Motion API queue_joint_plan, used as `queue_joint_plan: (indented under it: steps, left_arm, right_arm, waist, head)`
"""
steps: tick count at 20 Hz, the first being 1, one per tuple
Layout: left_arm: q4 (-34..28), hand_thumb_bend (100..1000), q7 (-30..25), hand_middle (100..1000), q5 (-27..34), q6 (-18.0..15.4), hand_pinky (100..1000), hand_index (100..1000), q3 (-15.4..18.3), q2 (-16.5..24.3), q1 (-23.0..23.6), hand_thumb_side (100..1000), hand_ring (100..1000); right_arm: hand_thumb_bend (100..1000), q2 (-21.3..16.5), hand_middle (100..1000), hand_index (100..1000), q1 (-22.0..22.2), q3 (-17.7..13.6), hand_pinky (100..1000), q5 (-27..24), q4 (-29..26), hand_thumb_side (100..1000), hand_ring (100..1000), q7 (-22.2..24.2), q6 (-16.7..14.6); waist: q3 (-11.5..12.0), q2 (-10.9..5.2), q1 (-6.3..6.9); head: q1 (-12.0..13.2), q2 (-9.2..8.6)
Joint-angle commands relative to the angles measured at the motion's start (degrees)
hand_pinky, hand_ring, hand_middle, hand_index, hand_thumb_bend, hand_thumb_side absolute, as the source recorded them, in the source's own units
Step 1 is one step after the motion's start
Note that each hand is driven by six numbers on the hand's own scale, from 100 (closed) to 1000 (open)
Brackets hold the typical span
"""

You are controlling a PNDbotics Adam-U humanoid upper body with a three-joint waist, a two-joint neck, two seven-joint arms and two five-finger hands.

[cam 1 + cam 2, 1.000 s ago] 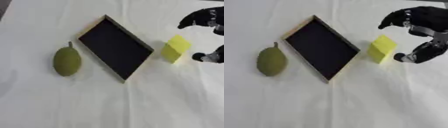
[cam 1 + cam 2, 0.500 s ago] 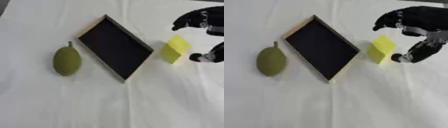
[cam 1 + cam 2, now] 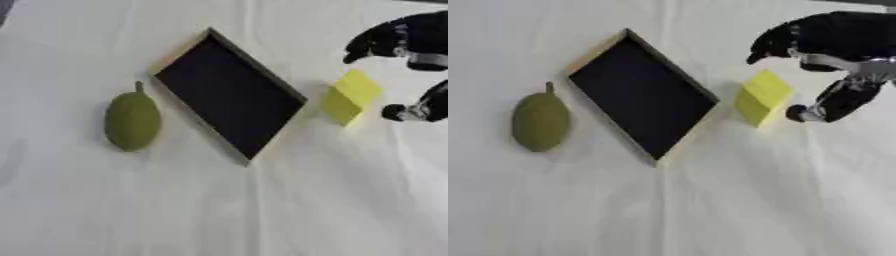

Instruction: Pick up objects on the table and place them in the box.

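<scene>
Right hand [image 3: 833,55] spread wide, fingers arched above block [image 3: 763,97], thumb low just right of it, no contact seen. Block stands on cloth [image 3: 710,200] just beside box [image 3: 640,95], right of its long rim. Green fruit [image 3: 540,120] left of box, well apart.

Risks, judged:
- thumb nudges block against rim
- block tips or slips on closing
- cloth bunches
</scene>
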Motion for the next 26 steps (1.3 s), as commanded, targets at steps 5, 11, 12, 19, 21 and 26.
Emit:
queue_joint_plan:
  steps: [5, 11, 12, 19, 21, 26]
  left_arm:
    - [-0.84, 420, -0.02, 894, 0.2, -0.19, 852, 1000, 0.33, 1.18, -0.4, 755, 885]
    - [-0.84, 410, -0.13, 894, 0.29, -0.26, 851, 1000, 0.25, 1.08, -0.45, 760, 886]
    - [-0.84, 407, -0.12, 894, 0.3, -0.27, 851, 1000, 0.28, 1.07, -0.41, 761, 886]
    - [-0.84, 388, -0.19, 896, 0.52, -0.66, 855, 1000, 0.32, 0.91, -0.27, 768, 889]
    - [-0.84, 385, -0.36, 897, 0.56, -0.72, 855, 1000, 0.27, 0.86, -0.25, 768, 889]
    - [-0.84, 378, -0.46, 898, 0.74, -0.95, 856, 1000, 0.33, 0.78, -0.16, 770, 890]
  right_arm:
    - [446, 0.91, 873, 899, -3.24, 1.15, 884, -0.82, 3.65, 100, 920, 0.5, -0.64]
    - [459, 1.85, 869, 897, -4.29, 2.17, 885, -0.23, 5.69, 100, 924, 1.68, -1.62]
    - [463, 1.88, 868, 897, -4.22, 2.15, 885, 0.03, 6.09, 100, 925, 1.81, -1.74]
    - [468, 2.25, 871, 894, -3.9, 1.25, 885, 0.45, 8.36, 100, 925, 2.01, -2.05]
    - [440, 2.37, 869, 895, -4.14, 1.16, 889, 0.6, 8.77, 100, 924, 2.15, -1.46]
    - [440, 2.62, 873, 896, -4.5, 1.57, 890, 0.87, 9.26, 100, 925, 3.09, 0.41]
  waist:
    - [0.64, -0.77, 0.5]
    - [1.06, -0.29, 0.35]
    - [1.08, -0.2, 0.31]
    - [1.02, 0.3, 0.19]
    - [1.0, 0.39, 0.2]
    - [1.07, 0.57, 0.15]
  head:
    - [-0.84, -0.2]
    - [-1.04, -0.28]
    - [-1.04, -0.23]
    - [-0.84, -0.07]
    - [-0.85, -0.01]
    - [-0.93, -0.13]
